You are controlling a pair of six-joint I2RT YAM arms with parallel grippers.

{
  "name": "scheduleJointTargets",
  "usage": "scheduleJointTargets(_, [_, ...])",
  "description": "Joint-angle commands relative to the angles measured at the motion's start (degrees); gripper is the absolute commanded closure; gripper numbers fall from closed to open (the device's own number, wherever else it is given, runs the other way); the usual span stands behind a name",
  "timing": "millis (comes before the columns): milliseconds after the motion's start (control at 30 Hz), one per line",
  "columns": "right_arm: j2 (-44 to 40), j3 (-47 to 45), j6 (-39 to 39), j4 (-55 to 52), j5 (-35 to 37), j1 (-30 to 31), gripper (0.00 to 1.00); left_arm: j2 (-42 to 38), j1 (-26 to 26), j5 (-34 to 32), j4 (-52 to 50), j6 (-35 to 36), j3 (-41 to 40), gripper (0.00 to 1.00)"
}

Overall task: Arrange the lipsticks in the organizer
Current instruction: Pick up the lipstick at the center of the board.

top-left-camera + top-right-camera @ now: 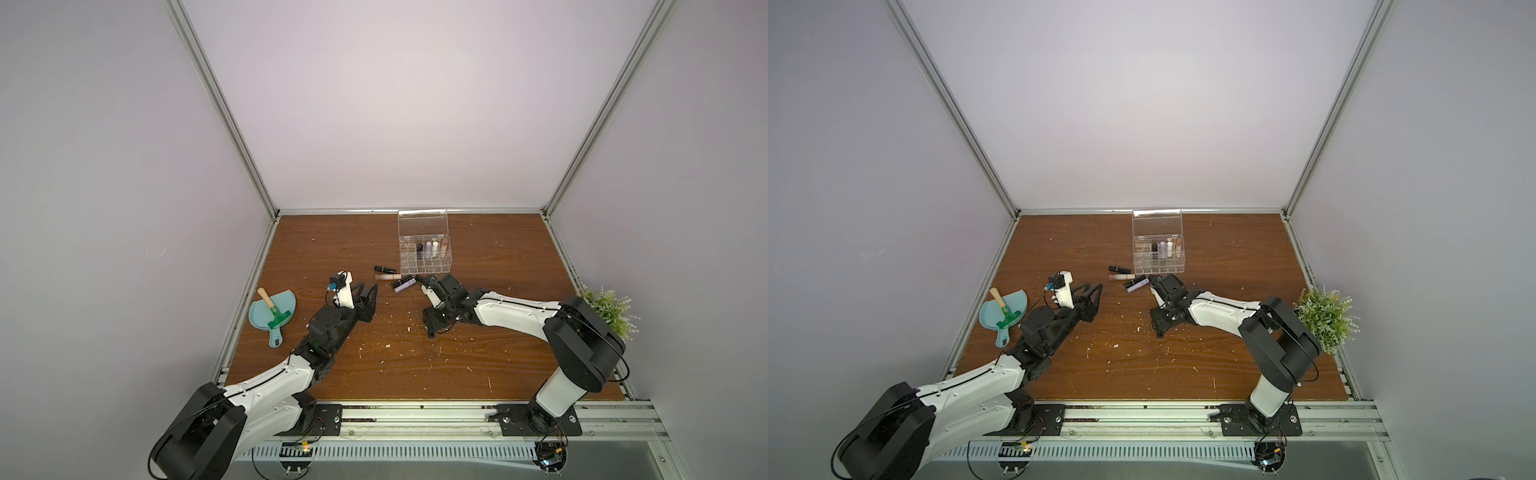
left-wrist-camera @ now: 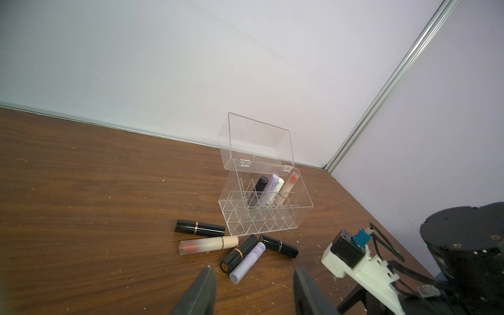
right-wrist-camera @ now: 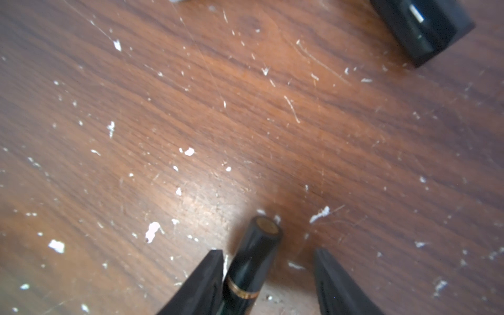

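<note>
Straddling glossy black gold-banded cylindrical lipstick, right claw apart; left claw apart too.

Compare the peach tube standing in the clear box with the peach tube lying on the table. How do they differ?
The boxed tube stands, slightly leaning, in a compartment of the clear box; the loose tube lies flat on the table outside it. The boxed tube's reddish end points up; the loose tube's points sideways, away from the box. Both are slim tubes fading from reddish to cream.
</note>
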Motion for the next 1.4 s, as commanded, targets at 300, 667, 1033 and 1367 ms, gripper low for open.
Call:
scheduleJointTargets(300, [2.67, 2.20, -0.07, -9.19, 2.74, 3.82, 0.55, -0.30, 0.65, 1.17, -1.09, 0.39, 2.18, 0.50])
scheduleJointTargets(667, [-1.85, -1.95, 1.24, -13.54, 5.89, 5.61, 0.54, -0.21, 0.59, 1.66, -1.16, 0.10, 2.37, 0.51])
scheduleJointTargets(1033, [-0.85, -1.90, 1.02, -13.02, 5.17, 6.60, 0.71, 0.45, 0.65, 4.03, -1.14, -1.17, 2.97, 0.51])
scheduleJointTargets(1367, [-7.57, -0.56, 0.04, -12.94, 4.37, 6.85, 0.84, 1.03, 0.96, 20.05, -3.51, -7.45, 7.37, 0.35])
